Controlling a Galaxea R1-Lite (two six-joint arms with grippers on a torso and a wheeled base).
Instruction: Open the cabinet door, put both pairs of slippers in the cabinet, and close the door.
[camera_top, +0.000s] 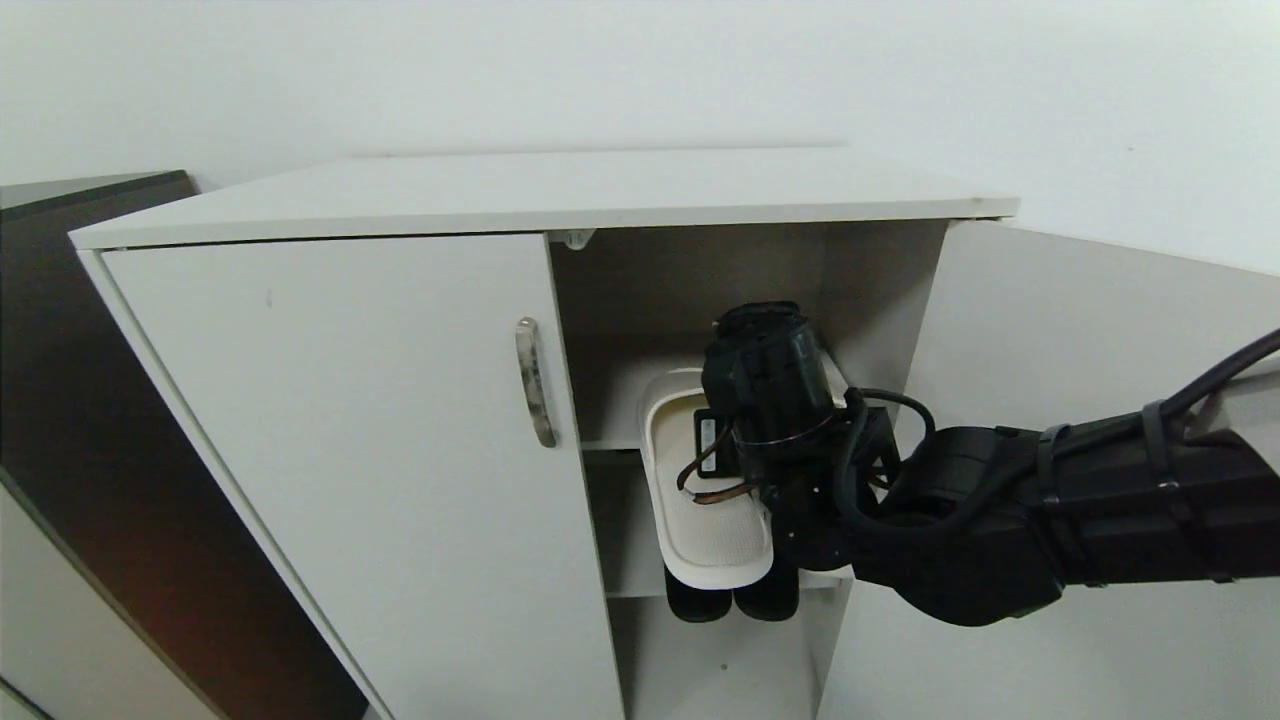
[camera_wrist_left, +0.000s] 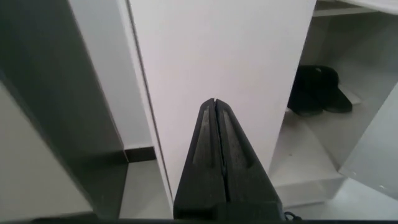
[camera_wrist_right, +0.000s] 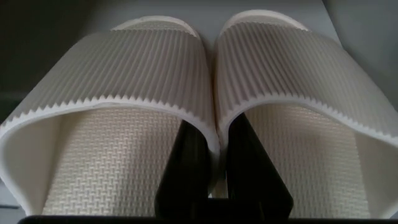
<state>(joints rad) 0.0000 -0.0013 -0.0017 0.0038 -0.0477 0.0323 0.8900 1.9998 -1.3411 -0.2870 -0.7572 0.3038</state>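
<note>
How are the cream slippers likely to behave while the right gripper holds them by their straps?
The cream slippers look like foam, so probably light. Their ribbed straps likely resist slipping in the right gripper. Pinched at inner edges, they may swing.

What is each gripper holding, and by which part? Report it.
The right gripper pinches the white slippers by their touching inner edges, one finger inside each. The left gripper is shut on nothing.
</note>
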